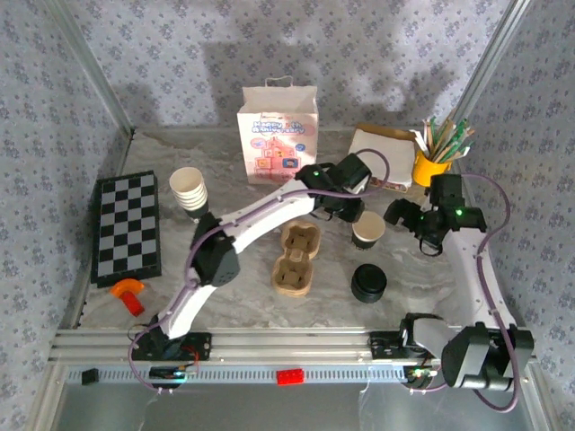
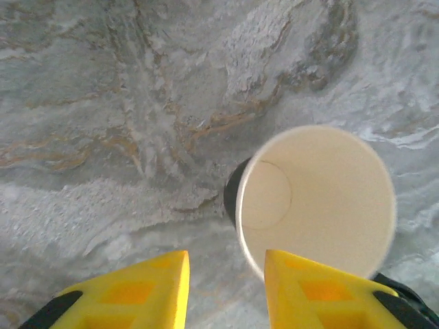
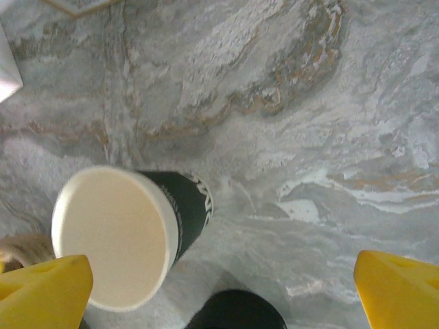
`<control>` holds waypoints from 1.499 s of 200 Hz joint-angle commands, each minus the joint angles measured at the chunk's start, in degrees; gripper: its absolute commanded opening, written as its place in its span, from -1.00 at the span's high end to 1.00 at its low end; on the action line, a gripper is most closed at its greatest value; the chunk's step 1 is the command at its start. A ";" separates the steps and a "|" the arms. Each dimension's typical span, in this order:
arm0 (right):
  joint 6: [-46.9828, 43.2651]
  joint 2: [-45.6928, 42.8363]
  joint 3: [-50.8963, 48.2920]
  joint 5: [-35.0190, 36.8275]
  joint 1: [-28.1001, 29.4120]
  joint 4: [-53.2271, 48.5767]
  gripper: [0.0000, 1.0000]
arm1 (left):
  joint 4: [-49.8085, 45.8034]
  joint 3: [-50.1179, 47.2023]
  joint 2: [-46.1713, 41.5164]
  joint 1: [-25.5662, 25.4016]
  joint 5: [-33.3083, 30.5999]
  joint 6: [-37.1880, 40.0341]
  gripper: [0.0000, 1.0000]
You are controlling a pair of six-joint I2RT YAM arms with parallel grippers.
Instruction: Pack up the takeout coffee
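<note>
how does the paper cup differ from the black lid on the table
The paper cup is taller and open-topped, cream inside with a dark outer wall; the black lid is low and black all over. The cup stands farther from the arm bases; the lid lies nearer them. Both are round and rest on the marble table, apart from each other.

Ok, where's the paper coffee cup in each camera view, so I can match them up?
Top external: the paper cup stands right of centre, to the right of the brown carrier.
Left wrist: the cup is right of centre, seen from above with its mouth open.
Right wrist: the cup is at the lower left.
Shared landmark: the black lid, nearer the arm bases than the cup in the top view and at the bottom edge of the right wrist view.
</note>
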 commanded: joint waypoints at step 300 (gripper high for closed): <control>12.91 0.41 -12.28 5.98 30.28 -6.29 -0.52 | 30.20 -49.14 -35.63 1.66 -1.12 -8.71 0.22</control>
